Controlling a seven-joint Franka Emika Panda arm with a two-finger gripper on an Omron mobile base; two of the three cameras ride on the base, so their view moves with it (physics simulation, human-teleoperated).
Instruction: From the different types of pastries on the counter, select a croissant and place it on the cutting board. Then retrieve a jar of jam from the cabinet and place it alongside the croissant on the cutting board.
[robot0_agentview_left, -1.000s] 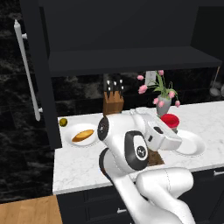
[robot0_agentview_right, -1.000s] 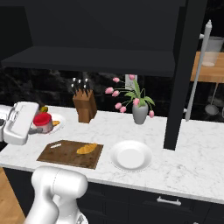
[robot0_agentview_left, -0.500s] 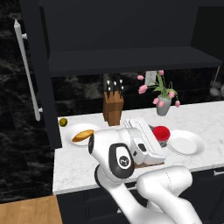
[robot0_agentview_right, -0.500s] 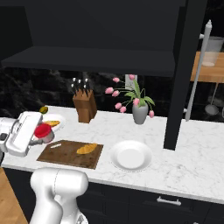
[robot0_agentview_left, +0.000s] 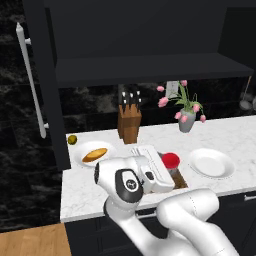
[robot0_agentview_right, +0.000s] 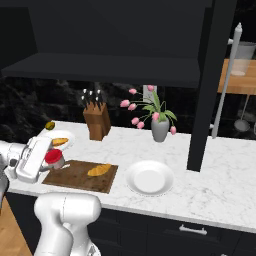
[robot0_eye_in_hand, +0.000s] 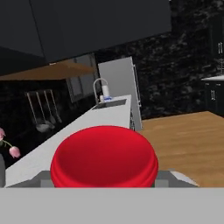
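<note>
Red-lidded jar of jam clamped in pincer, above cutting board

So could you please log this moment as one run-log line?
hand: shut on red-lidded jam jar | jar: over dark wooden cutting board left end | golden croissant: on board

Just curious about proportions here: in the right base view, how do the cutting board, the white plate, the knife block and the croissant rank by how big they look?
Largest to smallest:
1. cutting board
2. white plate, not far behind the board
3. knife block
4. croissant
The knife block sits further back than the rest, but the order seems safe.
</note>
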